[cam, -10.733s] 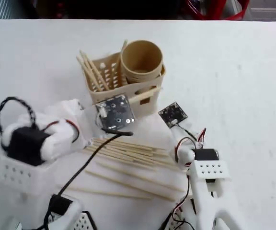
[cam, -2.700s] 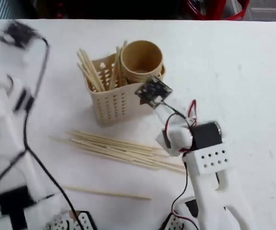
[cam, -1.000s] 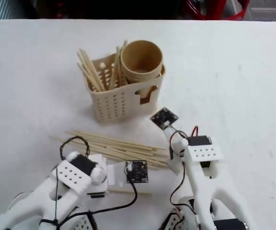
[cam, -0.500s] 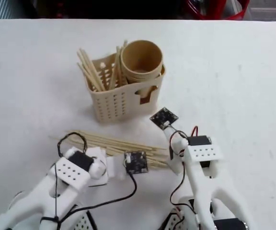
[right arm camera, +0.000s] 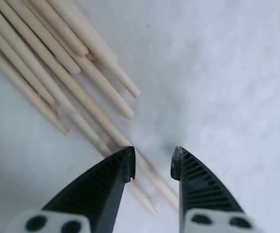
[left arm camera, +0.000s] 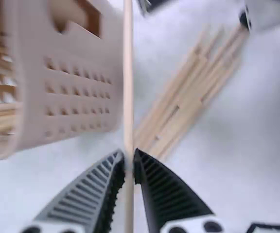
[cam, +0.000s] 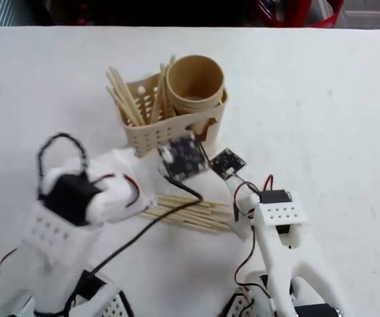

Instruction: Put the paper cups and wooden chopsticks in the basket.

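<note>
A cream perforated basket (cam: 152, 137) holds stacked paper cups (cam: 194, 82) and several wooden chopsticks (cam: 127, 99). A pile of loose chopsticks (cam: 190, 212) lies on the table in front of it. My left gripper (left arm camera: 129, 167) is shut on one chopstick (left arm camera: 128, 92), held just in front of the basket's wall (left arm camera: 57, 82). The left arm (cam: 78, 191) stands raised on the near-left side of the basket. My right gripper (right arm camera: 152, 162) hovers open and low over the tapered tips of the pile (right arm camera: 57, 73), with one stick running under the gap. The right arm (cam: 279, 218) sits at the pile's right end.
White table (cam: 322, 105) all around, with free room right of and behind the basket. The left arm's black cable (cam: 144, 228) hangs across the pile's left part. The two arms' wrist camera boards (cam: 227, 164) stand close together in front of the basket.
The left arm rose from the table's front edge and swung toward the basket, carrying a chopstick. The single stick that lay near the front is gone. The right arm stayed put.
</note>
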Motion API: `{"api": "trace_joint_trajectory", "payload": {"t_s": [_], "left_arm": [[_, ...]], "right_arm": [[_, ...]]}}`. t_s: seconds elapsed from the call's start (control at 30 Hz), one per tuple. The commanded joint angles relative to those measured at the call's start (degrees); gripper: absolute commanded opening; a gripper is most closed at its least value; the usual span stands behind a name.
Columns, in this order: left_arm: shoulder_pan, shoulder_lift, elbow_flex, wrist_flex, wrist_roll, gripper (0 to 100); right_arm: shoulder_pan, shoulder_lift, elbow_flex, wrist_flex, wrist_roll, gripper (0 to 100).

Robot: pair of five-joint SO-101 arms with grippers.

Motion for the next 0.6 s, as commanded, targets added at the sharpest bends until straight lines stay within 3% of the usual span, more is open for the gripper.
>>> {"api": "trace_joint_trajectory", "payload": {"t_s": [0.0, 0.1, 0.23, 0.43, 0.57], "left_arm": [[-0.8, -1.2, -20.1, -2.3, 7.1, 2], [-0.8, -1.1, -25.8, -12.6, 13.5, 2], [-1.4, -0.7, -23.5, -28.3, 19.5, 2], [-9.6, -0.7, -3.3, -61.2, 28.9, 2], [-11.4, -0.7, 10.1, -75.6, 32.7, 2]], "right_arm": [[0.3, 0.4, 0.1, -0.9, 0.1, 13.8], [0.2, 0.4, 0.1, -0.9, 0.1, 13.8], [0.1, 0.4, 0.1, -1.0, 0.1, 13.8], [0.4, 0.4, 0.1, -1.0, 0.1, 13.8], [0.4, 0.4, 0.1, -1.0, 0.1, 13.8]]}}
